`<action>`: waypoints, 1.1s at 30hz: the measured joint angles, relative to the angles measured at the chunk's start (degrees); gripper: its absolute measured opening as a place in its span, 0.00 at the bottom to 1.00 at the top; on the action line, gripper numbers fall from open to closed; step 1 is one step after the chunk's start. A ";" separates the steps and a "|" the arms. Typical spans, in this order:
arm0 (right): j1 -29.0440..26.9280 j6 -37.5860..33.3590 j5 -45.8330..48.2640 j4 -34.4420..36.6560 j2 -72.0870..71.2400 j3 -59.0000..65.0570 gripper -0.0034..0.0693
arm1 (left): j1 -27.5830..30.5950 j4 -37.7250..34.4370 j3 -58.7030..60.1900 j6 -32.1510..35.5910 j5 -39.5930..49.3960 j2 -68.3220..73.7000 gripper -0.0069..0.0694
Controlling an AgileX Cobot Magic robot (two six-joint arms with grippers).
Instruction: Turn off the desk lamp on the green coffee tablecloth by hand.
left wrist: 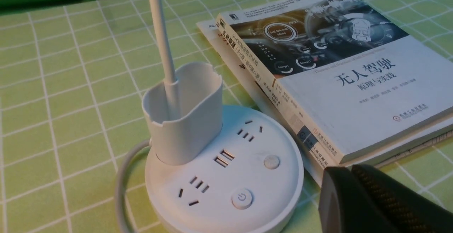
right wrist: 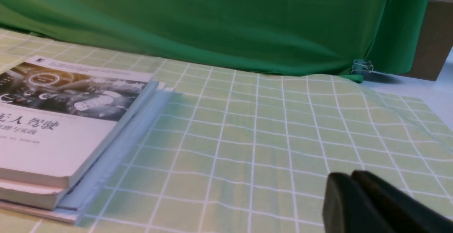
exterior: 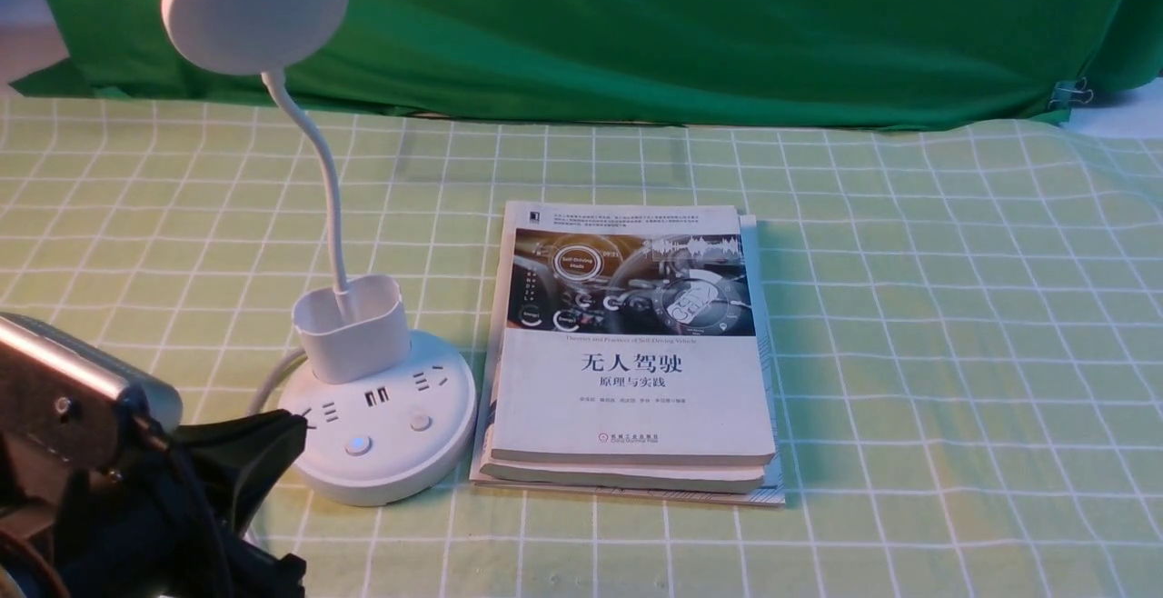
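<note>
Desk lamp (exterior: pixel 350 330): stands upright on the green coffee tablecloth (exterior: pixel 909 353), toward the left side, just beside a stack of books (exterior: pixel 627 353) on its right. Carries a flat round head on a thin curved neck that rises out of a cup-shaped holder at the back of the round base. Shows sockets and USB ports on the base top, plus a power button (left wrist: pixel 242 199) at the front and a second round button (left wrist: pixel 271 162) closer to the books. Trails a white cord (left wrist: pixel 122 183) from the rear of the base.

Left gripper (left wrist: pixel 350 172): sits low at the front left of the desk (right wrist: pixel 421 91), fingers pressed together with nothing between them. Points toward the lamp base, tip near the power button but off it in the left wrist view. Overlaps the left rim of the base in the front view; cannot tell whether it touches.

Right gripper (right wrist: pixel 349 177): closed tight as well, empty, over bare tablecloth well to the right of the books.

Behind everything: a plain dark green backdrop cloth (exterior: pixel 681 25), pinned by a clip (exterior: pixel 1072 92) at its right end.
</note>
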 joint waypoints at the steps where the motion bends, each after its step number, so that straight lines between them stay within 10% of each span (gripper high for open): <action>1: 0.00 0.00 0.00 0.00 0.00 0.00 0.09 | 0.00 0.12 0.00 0.00 -0.06 0.00 0.11; 15: 0.00 0.00 0.00 0.00 0.00 0.00 0.09 | 18.63 0.67 13.64 0.63 -13.06 -25.60 0.10; 33: 0.00 0.00 0.00 0.00 0.00 0.00 0.09 | 25.67 -0.23 14.71 -2.05 15.98 -44.45 0.10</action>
